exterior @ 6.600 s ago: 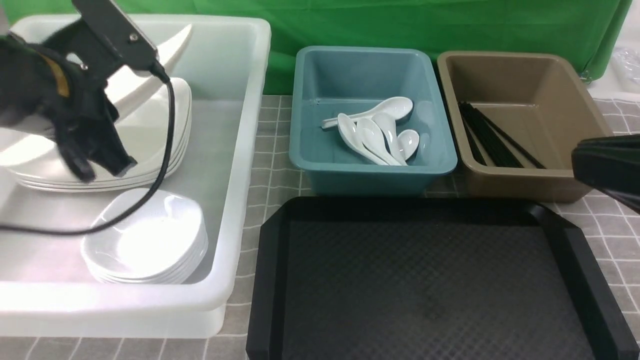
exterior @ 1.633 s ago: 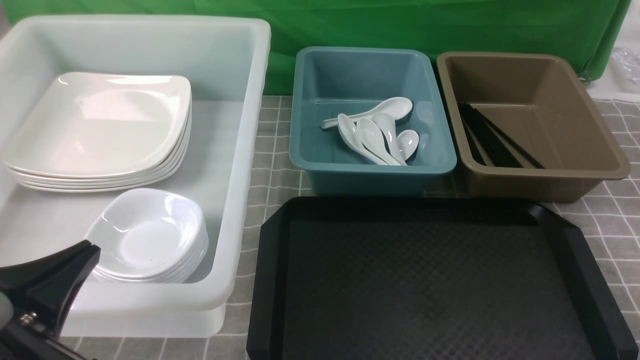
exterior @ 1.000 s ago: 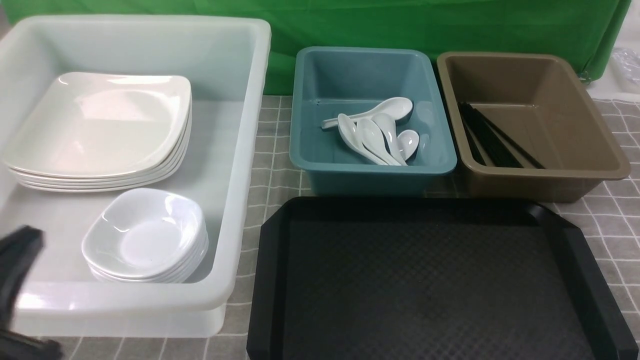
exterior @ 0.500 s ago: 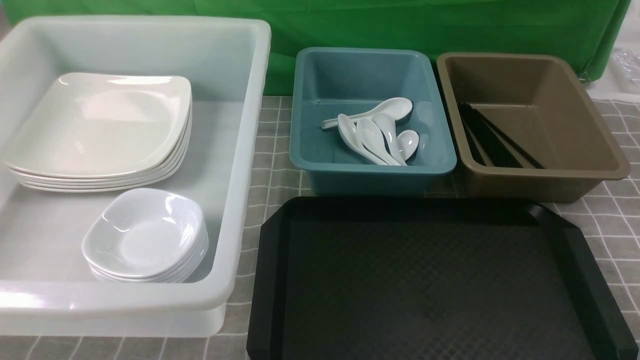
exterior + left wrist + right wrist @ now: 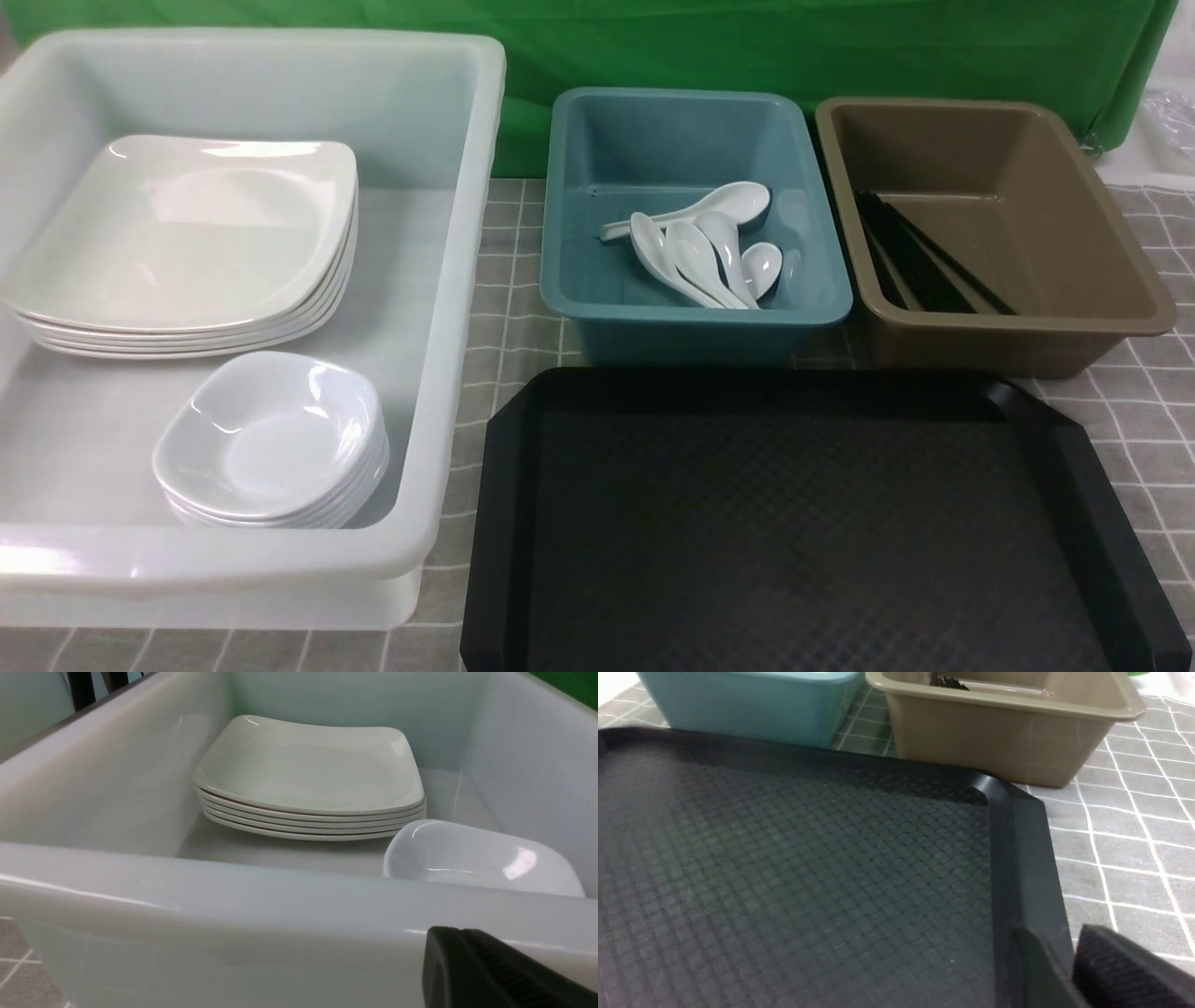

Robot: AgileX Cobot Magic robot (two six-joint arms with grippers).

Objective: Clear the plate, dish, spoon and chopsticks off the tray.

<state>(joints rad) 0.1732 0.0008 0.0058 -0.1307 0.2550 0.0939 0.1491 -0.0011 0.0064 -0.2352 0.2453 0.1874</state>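
Black textured plastic tray [image 5: 812, 523] bare, white square plates [image 5: 187, 233] stacked in my white tub [image 5: 448, 280], white spoons [image 5: 709, 243] in teal tub [image 5: 695, 313] — black chopsticks [image 5: 920, 257] in brown tub [image 5: 1008, 322], my left gripper [image 5: 490, 970] closed, empty, right gripper [image 5: 1069, 970] slightly parted, empty.

- Your left gripper [image 5: 495, 970] shows only in the left wrist view, one dark mass at the frame corner, jaws closed.
- Your right gripper [image 5: 1069, 970] shows two fingertips, a narrow gap between them, holding nothing.
- Neither arm appears in the front view.
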